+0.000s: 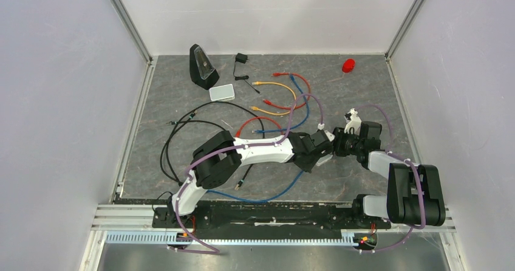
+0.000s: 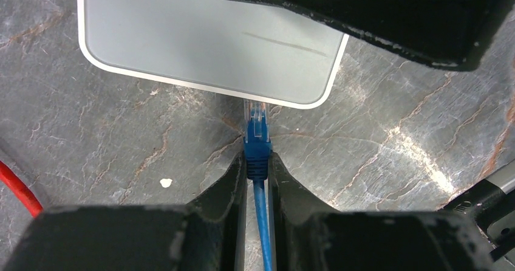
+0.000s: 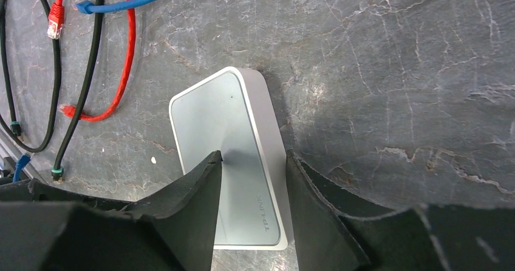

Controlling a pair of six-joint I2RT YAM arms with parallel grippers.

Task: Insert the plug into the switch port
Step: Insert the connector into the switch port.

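Even, diffuse light from above fills the top view, washing the walls (image 1: 54,101) bright while the dark bench (image 1: 164,89) carries only faint, soft shadows. In the left wrist view the blue plug (image 2: 257,134) is crisp, a dull sheen streaks the bench at right, and the left tool (image 2: 257,161) reads near-black. In the right wrist view a broad soft shadow lies just right of the pale box (image 3: 212,113); the right tool (image 3: 252,158) looms slightly blurred near the lens.
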